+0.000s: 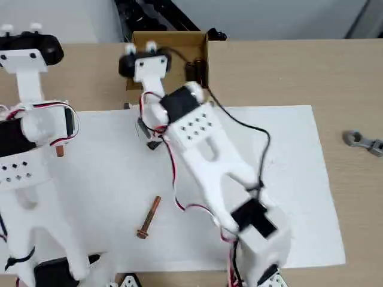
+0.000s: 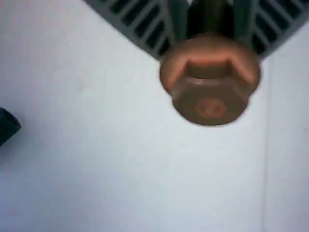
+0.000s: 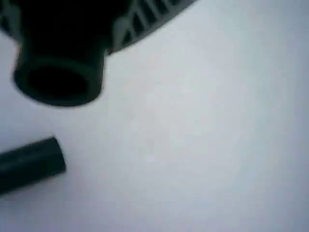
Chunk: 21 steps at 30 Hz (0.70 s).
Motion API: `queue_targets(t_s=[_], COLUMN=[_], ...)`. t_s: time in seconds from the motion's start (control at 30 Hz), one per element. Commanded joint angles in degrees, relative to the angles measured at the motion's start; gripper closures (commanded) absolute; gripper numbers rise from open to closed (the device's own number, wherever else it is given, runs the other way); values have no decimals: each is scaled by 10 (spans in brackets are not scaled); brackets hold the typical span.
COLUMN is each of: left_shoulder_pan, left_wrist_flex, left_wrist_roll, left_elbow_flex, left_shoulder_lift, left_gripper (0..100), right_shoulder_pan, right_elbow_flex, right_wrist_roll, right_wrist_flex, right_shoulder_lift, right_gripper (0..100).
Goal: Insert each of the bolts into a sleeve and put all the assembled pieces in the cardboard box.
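Left arm: folded up, wrist pointing down over the white sheet [image 1: 287, 179]. Left gripper [image 2: 210, 21] is clamped on the held bolt [image 2: 210, 87]. The shank runs up between the fingers and the hex head hangs below them, clear of the sheet.

Right arm: stretched out from its base and angled across the sheet, with the wrist dipped near the sheet's far edge. Right gripper [image 3: 63, 29] is closed around the held sleeve [image 3: 58, 77], whose open bore end sticks out past the fingertips. The loose sleeve [image 3: 29, 162] lies flat on the sheet just beside that gripper, not touching it.

The loose bolt [image 1: 148, 217] lies on the sheet between the two arms, well back from both grippers.

The cardboard box [image 1: 173, 42] is just beyond the right gripper, off the sheet. The right arm covers much of its inside, so I can't tell the contents.

A wrench [image 1: 362, 141] sits on the bare table, well away from both grippers.
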Motion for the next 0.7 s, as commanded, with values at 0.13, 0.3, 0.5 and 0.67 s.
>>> queue_targets(t_s=[0.13,0.3,0.5,0.67], left_shoulder_pan=[12,77,136,146], left_wrist_flex=[-28,-28,-61,-98], left_wrist_roll=[1,0,3,35], left_elbow_flex=[-4,-6,-6,-6], left_shoulder_lift=[-25,-25,-25,-26], left_gripper=[994,994,994,994], right_shoulder_pan=[-2,5,15,80], right_elbow_flex=[-5,19,142,306], right_wrist_roll=[-4,13,34,34], right_wrist_flex=[47,50,53,45], right_shoulder_lift=[-185,-288,-439,-590], right_gripper=[987,987,987,987])
